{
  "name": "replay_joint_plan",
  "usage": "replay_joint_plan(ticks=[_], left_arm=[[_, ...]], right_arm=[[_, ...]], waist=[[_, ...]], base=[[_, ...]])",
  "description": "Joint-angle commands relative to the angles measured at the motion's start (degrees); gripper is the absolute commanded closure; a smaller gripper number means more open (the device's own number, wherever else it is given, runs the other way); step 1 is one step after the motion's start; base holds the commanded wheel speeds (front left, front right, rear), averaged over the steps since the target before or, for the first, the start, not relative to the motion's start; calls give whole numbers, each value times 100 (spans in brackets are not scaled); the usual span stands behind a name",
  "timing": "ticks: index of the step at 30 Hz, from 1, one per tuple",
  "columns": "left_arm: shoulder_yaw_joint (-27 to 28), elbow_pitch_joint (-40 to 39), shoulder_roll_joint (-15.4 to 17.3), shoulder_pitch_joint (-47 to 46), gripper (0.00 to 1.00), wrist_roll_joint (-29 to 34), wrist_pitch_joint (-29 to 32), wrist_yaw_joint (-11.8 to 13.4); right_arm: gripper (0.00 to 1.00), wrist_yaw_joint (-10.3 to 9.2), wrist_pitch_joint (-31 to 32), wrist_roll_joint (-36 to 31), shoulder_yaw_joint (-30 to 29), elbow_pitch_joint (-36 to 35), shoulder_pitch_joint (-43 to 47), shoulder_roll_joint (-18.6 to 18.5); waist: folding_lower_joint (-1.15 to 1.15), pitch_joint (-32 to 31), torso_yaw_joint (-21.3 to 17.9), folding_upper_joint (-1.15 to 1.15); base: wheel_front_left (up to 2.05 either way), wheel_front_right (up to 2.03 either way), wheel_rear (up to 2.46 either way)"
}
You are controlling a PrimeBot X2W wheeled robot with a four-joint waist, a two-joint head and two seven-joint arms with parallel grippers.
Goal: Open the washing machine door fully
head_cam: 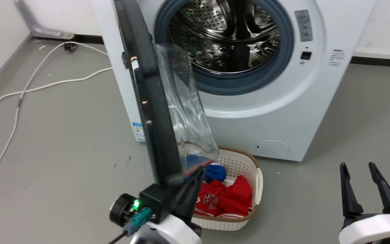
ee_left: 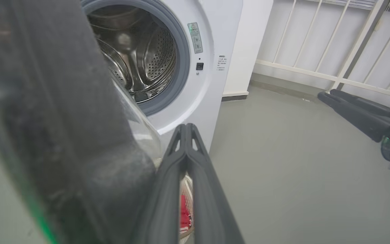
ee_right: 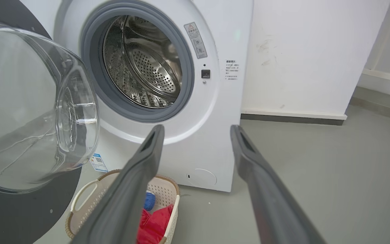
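Washing machine door (head_cam: 151,101) stands open, edge-on to the head camera, jutting out from the left side of the white washing machine (head_cam: 283,101) at about a right angle to its front. Its clear glass bowl (head_cam: 185,112) bulges toward the robot's right, and the steel drum (head_cam: 225,30) behind it is fully exposed.

The left gripper (head_cam: 198,174) sits at the door's near, lower edge on the bowl side. Its fingers are pressed together at the tips with nothing between them. In the left wrist view the dark door rim lies just beside them on the left; whether they touch cannot be told.

The right gripper (head_cam: 357,166) hangs well apart at the lower right over bare grey floor (head_cam: 317,189), fingers spread and empty.

A pale laundry basket (head_cam: 259,183) stands on the floor before the machine, right of the door and partly under the bowl, holding a red garment (head_cam: 229,200) and a blue cloth (head_cam: 215,171). A white cable (head_cam: 29,89) trails across the floor left of the door.
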Motion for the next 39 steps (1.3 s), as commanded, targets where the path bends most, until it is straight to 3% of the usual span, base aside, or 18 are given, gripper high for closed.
replay_joint_plan(ticks=[1, 10, 20, 29, 39], left_arm=[[163, -164, 109, 95, 100, -22, 7, 134], [477, -738, 338, 411, 100, -53, 104, 488], [986, -521, 570, 717, 100, -259, 89, 803], [1624, -222, 794, 483, 100, -630, -55, 775], [2582, 660, 1050, 9, 100, -1194, -409, 732]], right_arm=[[0, -1, -6, -37, -1, -15, -73, 2], [0, -1, 26, -43, -44, -71, -11, 2], [0, -1, 44, -25, -141, -160, 12, 1], [0, -1, 73, -93, -112, -273, -43, 1], [0, -1, 187, -174, -56, -481, -210, 0]], waist=[[0, -8, 155, 0], [0, 0, 658, 0], [0, 35, 1070, 0], [0, 142, 1204, 0], [0, 524, 1057, 0]], base=[[0, 0, 0], [0, 0, 0], [0, 0, 0], [0, 0, 0], [0, 0, 0]])
